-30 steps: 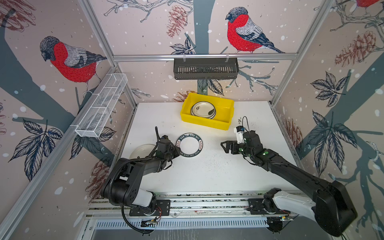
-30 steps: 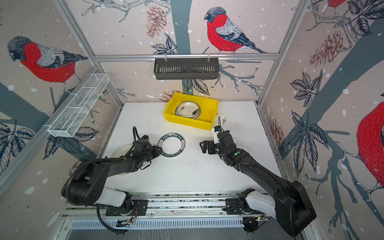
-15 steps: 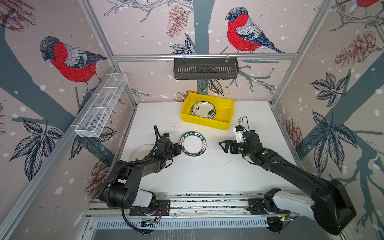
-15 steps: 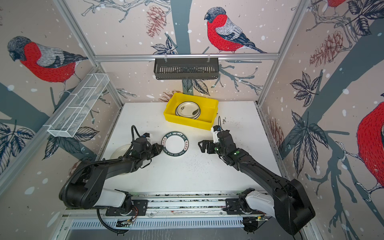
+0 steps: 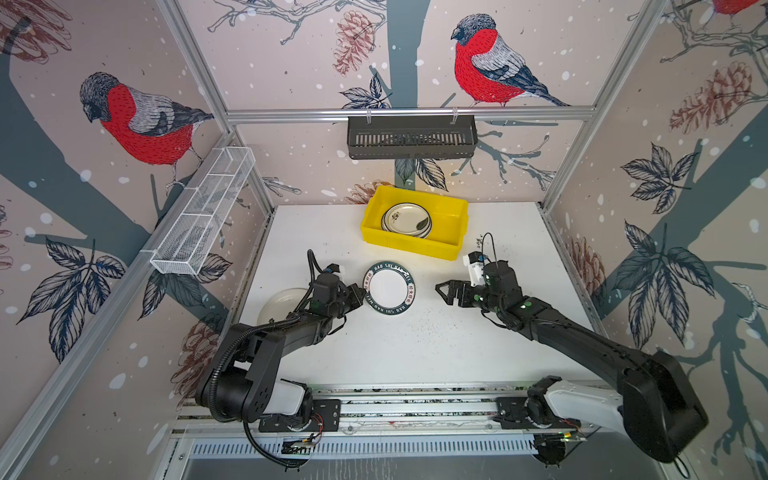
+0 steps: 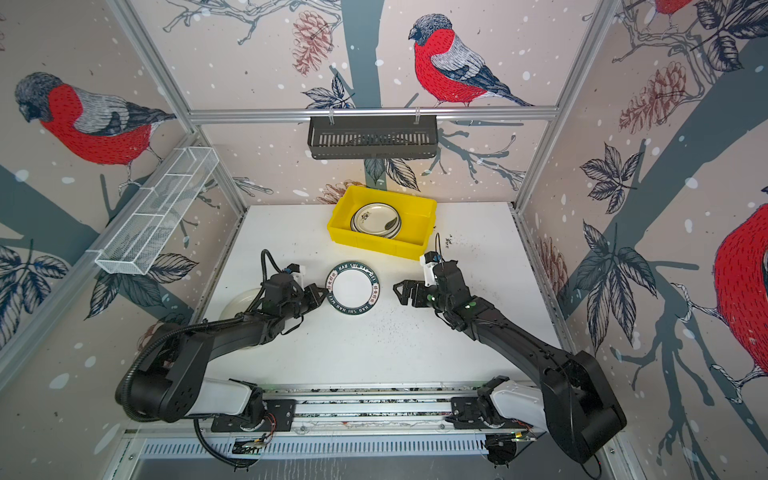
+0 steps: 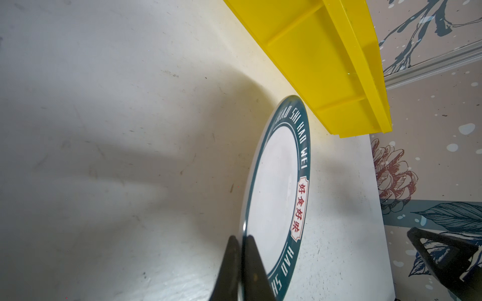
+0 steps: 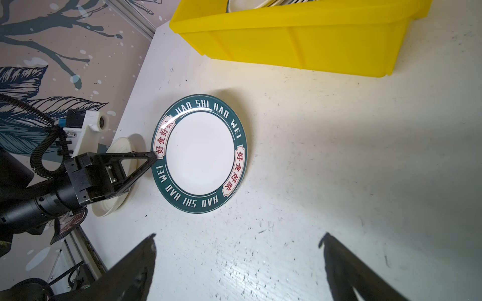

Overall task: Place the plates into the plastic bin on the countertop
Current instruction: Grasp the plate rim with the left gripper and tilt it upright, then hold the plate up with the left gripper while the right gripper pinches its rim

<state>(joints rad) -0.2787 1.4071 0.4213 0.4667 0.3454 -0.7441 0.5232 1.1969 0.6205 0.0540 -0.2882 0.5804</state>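
Note:
A white plate with a dark teal lettered rim (image 5: 388, 287) (image 6: 353, 289) (image 8: 200, 153) is held tilted just above the middle of the white countertop (image 5: 415, 353). My left gripper (image 5: 362, 293) (image 7: 242, 241) (image 8: 155, 155) is shut on its left rim. The yellow plastic bin (image 5: 411, 247) (image 6: 374, 245) (image 7: 326, 65) stands just behind it and holds stacked plates (image 5: 406, 220). A plain cream plate (image 5: 278, 305) (image 8: 122, 148) lies at the left edge, partly under the left arm. My right gripper (image 5: 441, 294) (image 8: 238, 237) is open over bare countertop, right of the teal plate.
A dark slotted basket (image 5: 411, 137) hangs on the back wall above the bin. A white wire mesh tray (image 5: 203, 220) runs along the left wall. Aluminium rails (image 5: 415, 409) close off the front edge.
My left gripper has moved right to the teal-rimmed plate's edge and closed on it; the plate has shifted slightly right. The right arm has barely moved.

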